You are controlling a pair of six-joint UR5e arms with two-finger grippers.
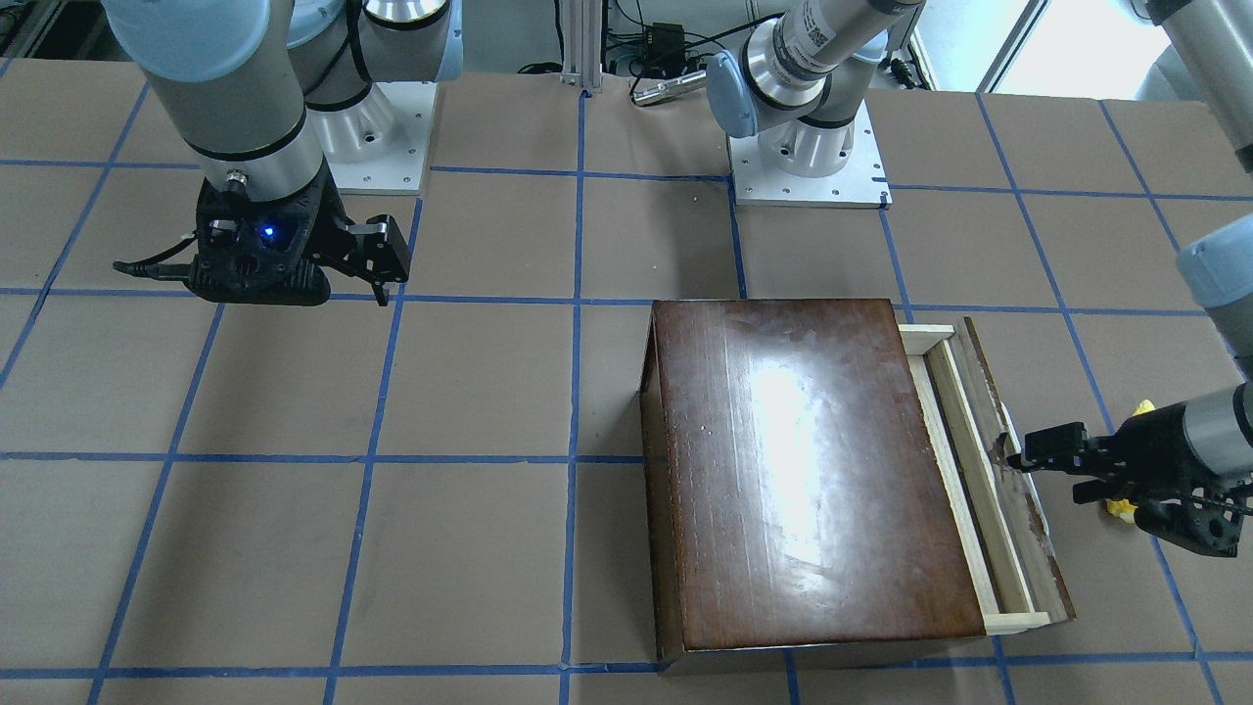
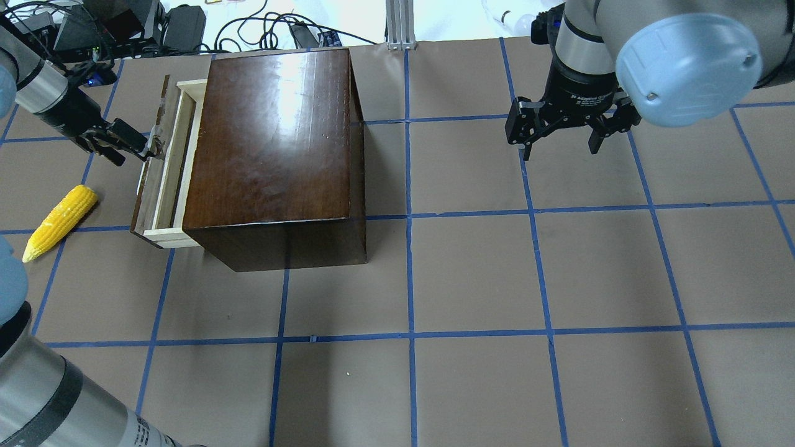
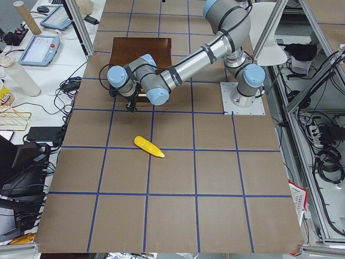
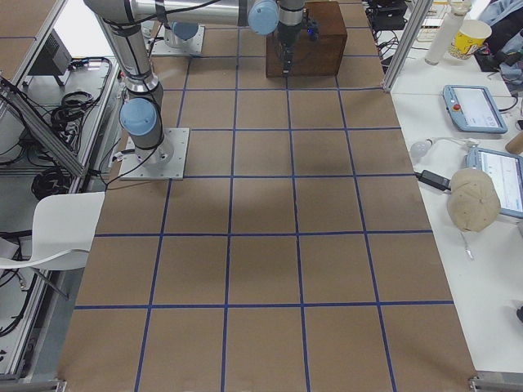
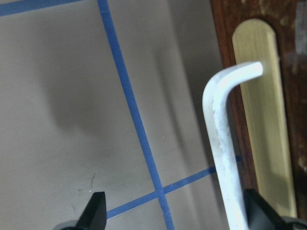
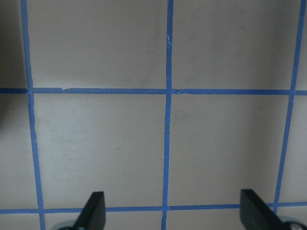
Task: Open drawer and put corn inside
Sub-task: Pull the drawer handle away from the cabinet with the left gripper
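The dark brown box (image 2: pixel 273 136) stands at the table's left. Its drawer (image 2: pixel 166 167) is pulled out a short way, showing the pale wood tray (image 1: pixel 964 460) behind the chipped dark front panel (image 1: pixel 1023 519). My left gripper (image 2: pixel 141 148) is open at the panel. In the left wrist view the white handle (image 5: pixel 220 134) stands between the fingers, close to one of them. The yellow corn (image 2: pixel 60 220) lies on the table beside the drawer front, clear of the gripper. My right gripper (image 2: pixel 559 148) is open and empty, hovering over bare table far to the right.
The table is brown with blue tape grid lines (image 2: pixel 410 217). The arm bases (image 1: pixel 808 162) stand at the robot's edge. Cables and gear (image 2: pixel 186 25) lie beyond the table's far edge behind the box.
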